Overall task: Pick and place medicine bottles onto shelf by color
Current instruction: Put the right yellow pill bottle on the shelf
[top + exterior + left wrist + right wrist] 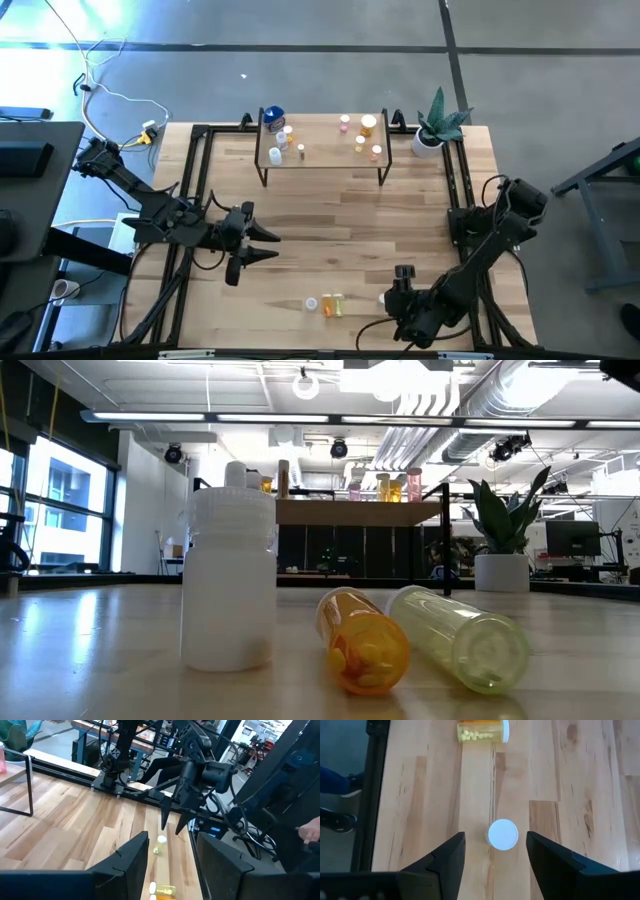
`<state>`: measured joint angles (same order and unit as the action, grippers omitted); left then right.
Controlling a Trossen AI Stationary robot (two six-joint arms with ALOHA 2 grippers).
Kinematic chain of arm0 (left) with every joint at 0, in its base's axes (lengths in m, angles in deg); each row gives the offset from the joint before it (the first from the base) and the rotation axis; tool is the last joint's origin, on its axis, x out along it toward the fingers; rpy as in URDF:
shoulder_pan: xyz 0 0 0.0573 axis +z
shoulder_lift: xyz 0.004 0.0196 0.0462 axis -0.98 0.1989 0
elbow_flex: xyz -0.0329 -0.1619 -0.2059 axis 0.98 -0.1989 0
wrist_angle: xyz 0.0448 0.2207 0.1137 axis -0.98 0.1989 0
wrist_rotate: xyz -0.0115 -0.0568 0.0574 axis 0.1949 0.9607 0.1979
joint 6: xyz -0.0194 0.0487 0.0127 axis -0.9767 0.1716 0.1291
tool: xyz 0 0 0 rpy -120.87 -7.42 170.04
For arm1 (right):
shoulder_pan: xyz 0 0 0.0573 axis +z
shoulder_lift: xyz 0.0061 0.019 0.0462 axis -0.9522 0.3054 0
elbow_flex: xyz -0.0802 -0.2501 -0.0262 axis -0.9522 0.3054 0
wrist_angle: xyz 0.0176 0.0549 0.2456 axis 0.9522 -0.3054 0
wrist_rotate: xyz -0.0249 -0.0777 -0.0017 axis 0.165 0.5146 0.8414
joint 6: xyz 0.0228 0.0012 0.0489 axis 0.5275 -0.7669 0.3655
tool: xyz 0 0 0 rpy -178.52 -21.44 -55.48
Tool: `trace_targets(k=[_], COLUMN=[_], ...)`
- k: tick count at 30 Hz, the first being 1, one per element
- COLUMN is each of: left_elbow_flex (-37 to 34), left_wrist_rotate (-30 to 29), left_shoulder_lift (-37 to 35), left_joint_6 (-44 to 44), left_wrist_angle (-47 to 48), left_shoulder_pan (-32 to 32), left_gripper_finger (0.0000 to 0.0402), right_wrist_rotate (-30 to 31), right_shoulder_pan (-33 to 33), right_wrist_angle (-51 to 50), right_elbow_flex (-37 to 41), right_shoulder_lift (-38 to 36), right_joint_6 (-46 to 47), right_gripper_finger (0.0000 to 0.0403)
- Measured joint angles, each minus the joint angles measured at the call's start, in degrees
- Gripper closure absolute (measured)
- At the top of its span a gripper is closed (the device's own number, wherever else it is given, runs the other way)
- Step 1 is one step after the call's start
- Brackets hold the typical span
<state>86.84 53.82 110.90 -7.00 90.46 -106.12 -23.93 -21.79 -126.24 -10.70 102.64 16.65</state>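
Note:
The shelf point(320, 152) stands at the table's far side and carries a blue-topped bottle point(273, 117), white vials point(283, 140), and pink and orange ones point(366, 130). Near the front edge a white bottle point(230, 580) stands upright, with an orange bottle point(362, 642) and a yellowish bottle point(460, 635) lying beside it. My right gripper point(495, 836) is open, pointing down, with a finger on each side of a small upright white-capped bottle point(503, 834), not touching it. My left gripper point(262, 246) is open and empty over the table's left middle.
A potted green plant point(438, 128) stands at the far right corner beside the shelf. Black rails point(190, 190) run along the table's left and right sides. The yellowish bottle with pills point(482, 731) lies just beyond my right gripper. Bare wood lies between the shelf and the front bottles.

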Motion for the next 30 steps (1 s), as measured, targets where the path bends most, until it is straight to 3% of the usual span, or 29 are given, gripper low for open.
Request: trace_targets(k=[22,30], left_elbow_flex=[0.0,0.0], left_wrist_rotate=[0.04,-0.01], left_shoulder_lift=[0.0,0.0], left_joint_6=[-0.05,-0.05], left_wrist_angle=[0.28,0.3], left_shoulder_pan=[0.02,0.02], left_gripper_finger=[0.0242,0.0242], right_wrist_rotate=[-3.04,-5.03], right_shoulder_pan=[-3.23,-4.37], right_wrist_angle=[1.61,1.59], right_elbow_flex=[-0.02,-0.02], right_shoulder_lift=[5.84,5.84], right_joint_6=[0.22,0.12], right_gripper_finger=[0.0202,0.024])
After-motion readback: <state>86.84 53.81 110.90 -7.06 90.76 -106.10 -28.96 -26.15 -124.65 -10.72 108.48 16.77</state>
